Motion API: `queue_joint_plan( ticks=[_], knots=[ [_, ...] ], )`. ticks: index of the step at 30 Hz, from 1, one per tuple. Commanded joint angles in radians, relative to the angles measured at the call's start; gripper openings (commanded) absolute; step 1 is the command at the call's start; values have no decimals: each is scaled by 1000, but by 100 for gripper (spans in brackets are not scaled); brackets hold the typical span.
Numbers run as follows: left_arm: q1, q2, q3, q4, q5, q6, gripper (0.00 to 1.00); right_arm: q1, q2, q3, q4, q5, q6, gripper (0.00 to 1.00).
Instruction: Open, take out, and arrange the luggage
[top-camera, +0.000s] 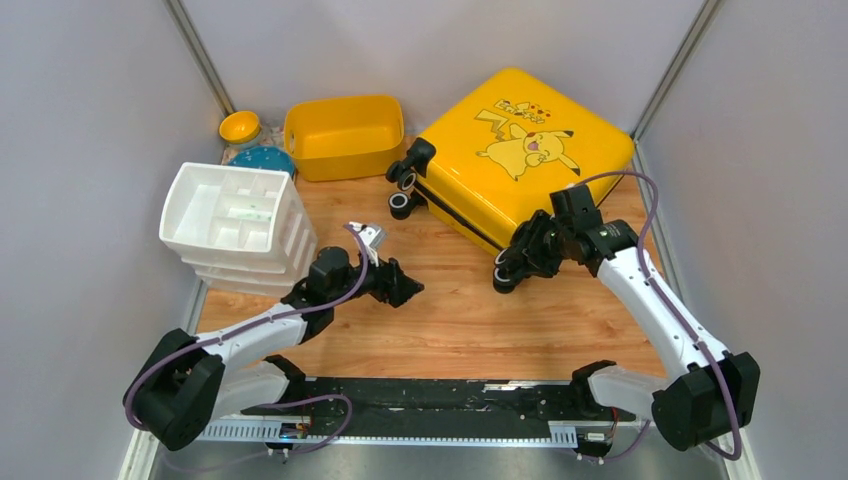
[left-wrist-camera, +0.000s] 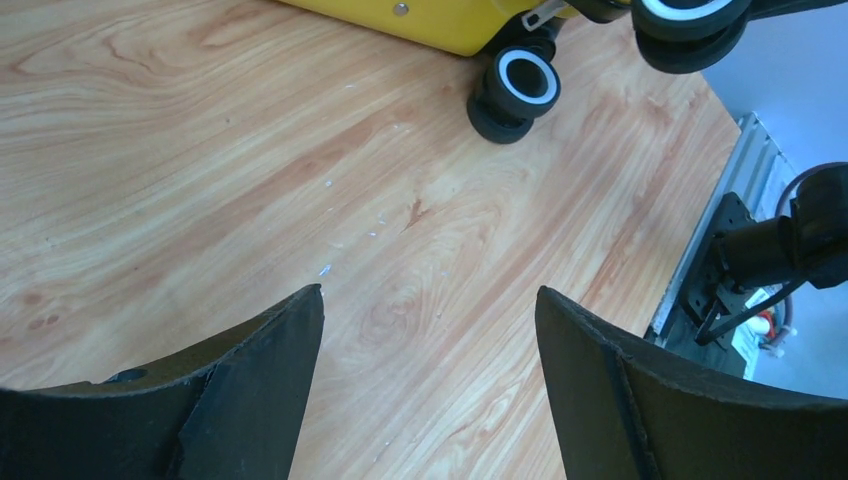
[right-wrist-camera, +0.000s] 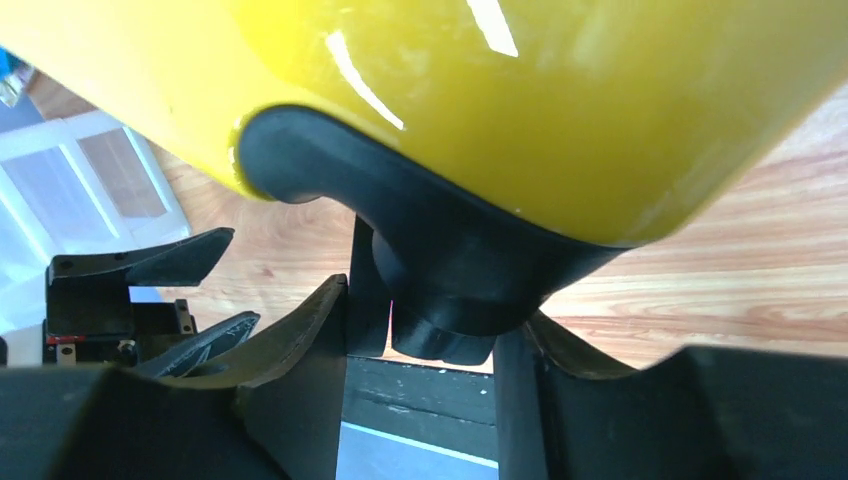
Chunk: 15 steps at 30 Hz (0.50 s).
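Observation:
The luggage (top-camera: 520, 140) is a yellow hard-shell suitcase with a cartoon print. It lies flat and closed at the back right of the wooden table. My right gripper (top-camera: 505, 270) is at its near corner. In the right wrist view the gripper (right-wrist-camera: 432, 300) has its fingers closed against both sides of a black wheel (right-wrist-camera: 450, 330) under the yellow shell (right-wrist-camera: 500, 100). My left gripper (top-camera: 405, 285) hovers over bare wood left of that corner. Its jaws (left-wrist-camera: 430, 291) stand wide open with nothing between them, and a suitcase wheel (left-wrist-camera: 520, 85) lies ahead.
A white compartmented organiser (top-camera: 235, 220) stands at the left, beside my left arm. Behind it are a yellow tub (top-camera: 345, 135), a small yellow bowl (top-camera: 240, 127) and a blue round item (top-camera: 265, 160). Grey walls close in both sides. A black rail (top-camera: 430, 400) runs along the near edge.

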Motion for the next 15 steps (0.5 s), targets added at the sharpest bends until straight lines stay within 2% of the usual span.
queue_joint_plan(
  ticks=[1,6,11,15],
  knots=[
    [0,-33,-41,146,-18,53,86,30,-40,100,143,30,-306,0],
    [-3,-11,-76,264,36,126,86,26,-63,178,147,35,-338,0],
    [-65,53,-95,403,-23,270,82,21,-60,221,130,28,-323,0],
    [-122,148,-63,500,-75,336,77,4,-57,193,116,50,-318,0]
  ],
)
